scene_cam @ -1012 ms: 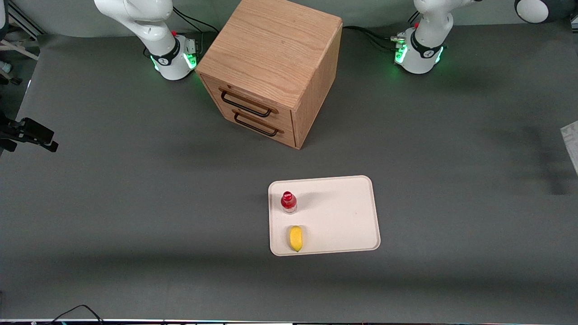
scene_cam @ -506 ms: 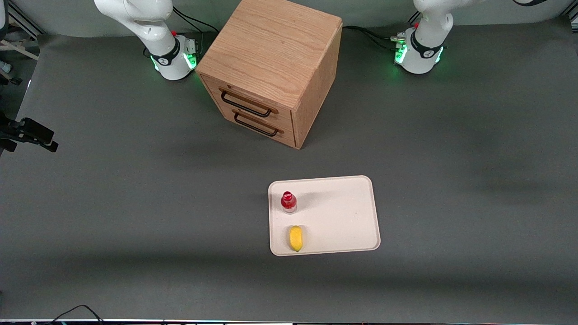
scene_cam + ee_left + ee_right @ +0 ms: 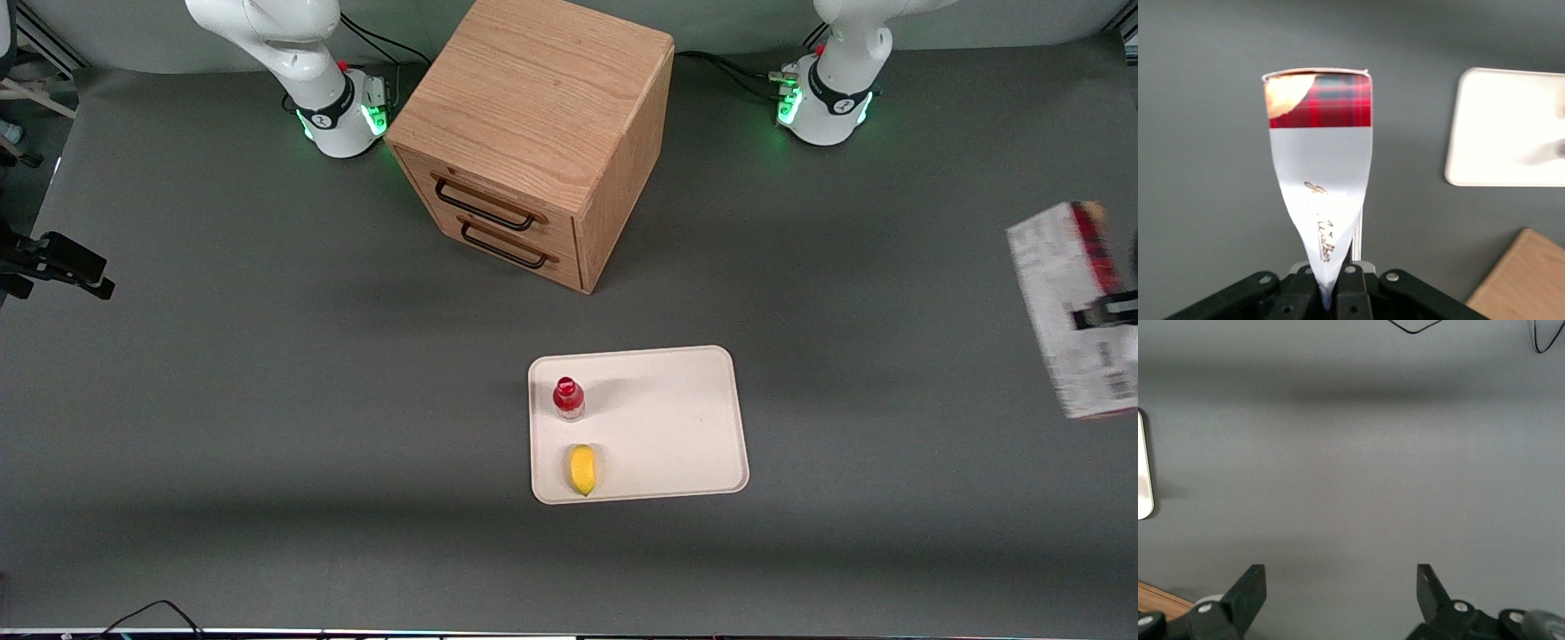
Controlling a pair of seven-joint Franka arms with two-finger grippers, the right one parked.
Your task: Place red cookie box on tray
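My black two-finger gripper point(image 3: 1336, 283) is clamped tight on the thin flat red cookie box point(image 3: 1320, 167), pinching its near end so the carton stands out over the grey table point(image 3: 267, 400). In the front view's right edge, the box point(image 3: 1071, 307) hangs in the air, white printed panel showing. At centre frame sits the cream-white rectangular tray point(image 3: 676, 427), well apart from it, carrying a small red-capped bottle point(image 3: 568, 396) and a yellow fruit point(image 3: 582, 468). The wooden two-drawer cabinet point(image 3: 533, 133) stands at upper centre.
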